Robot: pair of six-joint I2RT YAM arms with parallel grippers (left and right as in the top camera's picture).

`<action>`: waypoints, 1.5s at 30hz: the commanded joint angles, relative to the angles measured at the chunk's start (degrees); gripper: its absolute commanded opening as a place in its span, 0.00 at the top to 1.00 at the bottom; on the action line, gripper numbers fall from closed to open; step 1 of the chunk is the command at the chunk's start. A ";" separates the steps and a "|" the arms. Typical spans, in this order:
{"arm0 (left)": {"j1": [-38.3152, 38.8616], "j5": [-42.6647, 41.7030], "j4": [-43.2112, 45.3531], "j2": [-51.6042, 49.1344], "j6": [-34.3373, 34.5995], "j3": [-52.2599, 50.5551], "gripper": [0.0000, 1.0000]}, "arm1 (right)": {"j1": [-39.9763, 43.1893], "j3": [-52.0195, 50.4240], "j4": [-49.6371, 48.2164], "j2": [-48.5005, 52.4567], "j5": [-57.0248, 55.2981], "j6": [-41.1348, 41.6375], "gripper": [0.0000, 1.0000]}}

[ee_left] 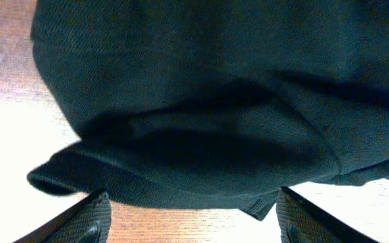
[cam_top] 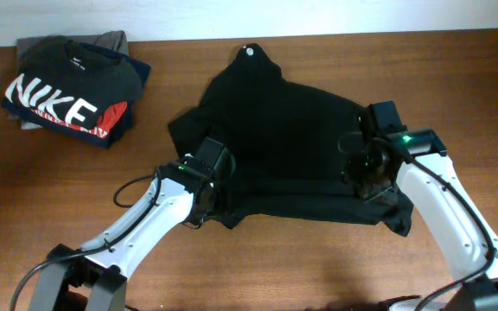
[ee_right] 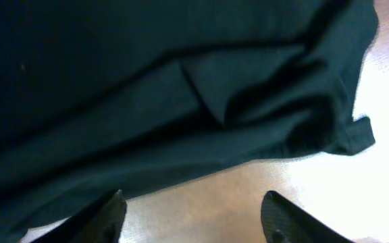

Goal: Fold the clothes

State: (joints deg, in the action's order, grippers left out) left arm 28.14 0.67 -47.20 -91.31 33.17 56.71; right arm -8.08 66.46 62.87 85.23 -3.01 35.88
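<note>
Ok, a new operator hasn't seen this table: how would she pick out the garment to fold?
Look at the middle of the wooden table. The plain black top lies spread there, a small white round tag at its neck. Unlike the folded pile at the left, it has no big white NIKE lettering.

L arm links (cam_top: 145, 220): white shells, rounded; dark joints.
R arm links (cam_top: 439, 203): white, same build.
L wrist module (cam_top: 206, 160): black, boxy.
R wrist module (cam_top: 386, 117): black, boxy.
LED (cam_top: 405, 136): green, lit, R wrist.
Cables (cam_top: 126, 185): black, thin, looped.
L gripper fingers (ee_left: 80, 223): black, wedge-shaped.
</note>
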 commanded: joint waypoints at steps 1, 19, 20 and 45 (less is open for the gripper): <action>-0.26 1.09 0.26 0.07 -2.89 -0.04 0.26 | 1.57 -0.26 -1.77 1.33 -0.70 -1.14 0.36; -0.24 -0.74 -2.19 -1.05 -2.84 -0.48 0.43 | 5.18 -0.31 -2.67 14.58 -0.35 -1.11 0.43; -0.17 -0.90 -2.64 -1.07 -2.84 -0.48 0.47 | 5.25 -0.31 -3.56 15.02 -0.50 -1.11 0.43; -0.17 -0.92 -13.35 -1.05 -2.86 -0.48 0.87 | 11.61 -0.31 -18.82 19.37 -0.96 -4.59 0.96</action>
State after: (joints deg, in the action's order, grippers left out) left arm 28.14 0.16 -60.47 -91.64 30.59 56.47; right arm 3.29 66.41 44.86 102.50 -2.61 31.46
